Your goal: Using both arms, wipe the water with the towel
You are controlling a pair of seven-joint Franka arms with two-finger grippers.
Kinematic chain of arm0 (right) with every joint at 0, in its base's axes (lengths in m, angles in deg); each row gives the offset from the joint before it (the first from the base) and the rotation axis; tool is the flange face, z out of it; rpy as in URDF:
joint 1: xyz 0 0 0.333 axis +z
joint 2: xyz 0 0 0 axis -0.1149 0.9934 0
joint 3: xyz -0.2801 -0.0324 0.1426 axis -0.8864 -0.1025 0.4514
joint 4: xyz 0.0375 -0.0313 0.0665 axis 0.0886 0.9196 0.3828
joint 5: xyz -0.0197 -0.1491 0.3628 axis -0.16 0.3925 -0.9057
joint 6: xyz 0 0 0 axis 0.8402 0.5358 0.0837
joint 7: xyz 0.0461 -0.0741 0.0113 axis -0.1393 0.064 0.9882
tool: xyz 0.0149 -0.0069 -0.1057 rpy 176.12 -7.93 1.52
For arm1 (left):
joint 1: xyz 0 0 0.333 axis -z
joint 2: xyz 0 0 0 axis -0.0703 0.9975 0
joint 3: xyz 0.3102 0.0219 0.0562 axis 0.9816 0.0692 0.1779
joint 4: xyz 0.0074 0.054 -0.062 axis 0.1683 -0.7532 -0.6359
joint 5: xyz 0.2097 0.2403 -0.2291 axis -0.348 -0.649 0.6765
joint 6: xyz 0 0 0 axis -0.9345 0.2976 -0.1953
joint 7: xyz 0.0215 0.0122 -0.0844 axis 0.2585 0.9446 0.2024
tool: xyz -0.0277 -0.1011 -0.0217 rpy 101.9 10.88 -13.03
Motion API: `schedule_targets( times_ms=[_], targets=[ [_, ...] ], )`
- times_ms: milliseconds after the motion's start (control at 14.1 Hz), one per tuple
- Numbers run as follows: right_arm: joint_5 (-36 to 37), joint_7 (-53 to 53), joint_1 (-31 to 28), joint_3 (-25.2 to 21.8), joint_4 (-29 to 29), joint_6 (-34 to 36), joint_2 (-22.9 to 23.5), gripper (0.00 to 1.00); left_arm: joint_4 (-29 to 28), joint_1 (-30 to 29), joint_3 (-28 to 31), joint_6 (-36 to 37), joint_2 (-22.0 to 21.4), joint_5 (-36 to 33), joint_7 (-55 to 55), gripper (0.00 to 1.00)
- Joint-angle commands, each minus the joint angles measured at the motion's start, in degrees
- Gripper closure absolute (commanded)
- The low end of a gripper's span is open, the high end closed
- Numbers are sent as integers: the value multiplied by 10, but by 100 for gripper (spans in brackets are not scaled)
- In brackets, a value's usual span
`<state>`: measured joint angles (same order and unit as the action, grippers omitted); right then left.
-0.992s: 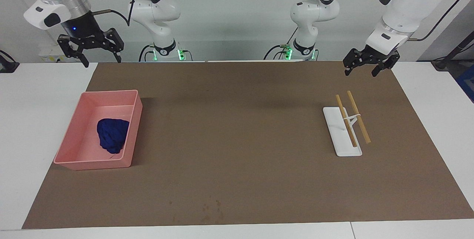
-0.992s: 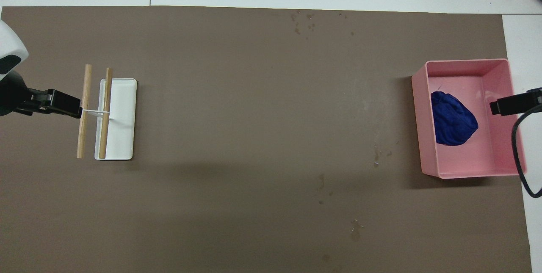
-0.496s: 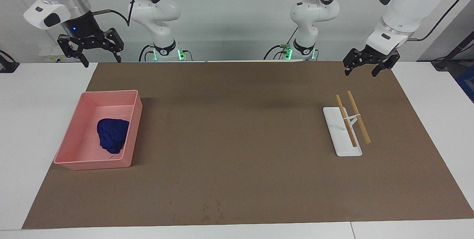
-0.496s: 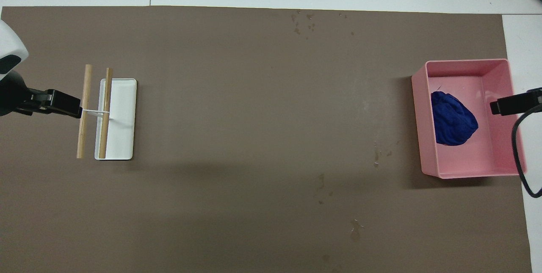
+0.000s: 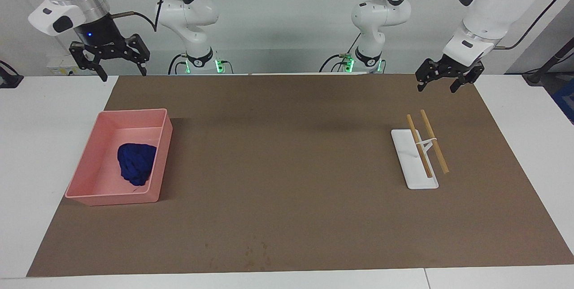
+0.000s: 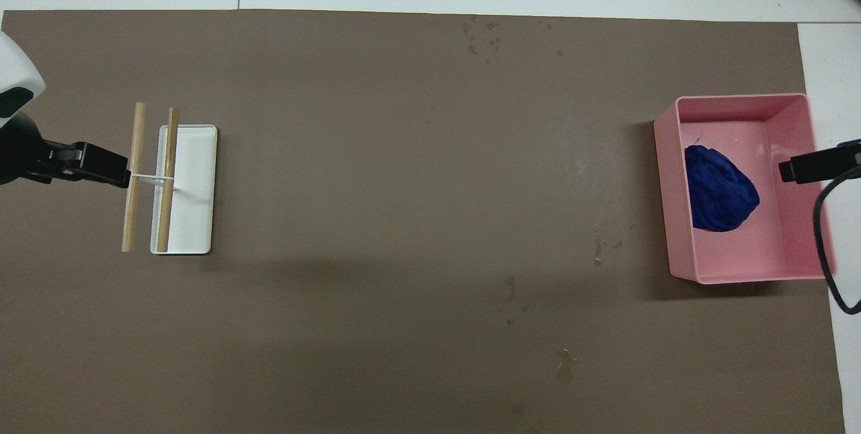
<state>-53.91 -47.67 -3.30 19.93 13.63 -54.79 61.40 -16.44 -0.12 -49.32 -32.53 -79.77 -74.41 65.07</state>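
Observation:
The blue towel (image 5: 136,162) lies bunched in the pink tray (image 5: 85,190) at the right arm's end of the table; it also shows in the overhead view (image 6: 720,198). The water is faint dark specks (image 5: 255,253) on the brown mat near its edge farthest from the robots, also seen from overhead (image 6: 481,37). More specks (image 6: 599,245) lie beside the tray. My right gripper (image 5: 122,73) hangs open and empty high over the tray's outer wall (image 6: 787,170). My left gripper (image 5: 437,87) hangs open and empty over the mat beside the rod rack (image 6: 121,175).
A white rack (image 5: 421,181) with two wooden rods (image 5: 434,141) stands at the left arm's end of the mat (image 5: 287,168); it also shows in the overhead view (image 6: 195,219). White table borders the mat on all sides but the robots'.

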Motion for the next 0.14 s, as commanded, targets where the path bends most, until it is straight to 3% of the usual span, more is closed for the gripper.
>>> schedule_targets(
  times_ms=[0,71],
  targets=[
    [4,1,-8,5,7,-12,-2,0,-17,-3,-1,-1,-17,-9,-2,0],
    [4,1,-8,5,7,-12,-2,0,-17,-3,-1,-1,-17,-9,-2,0]
  ],
)
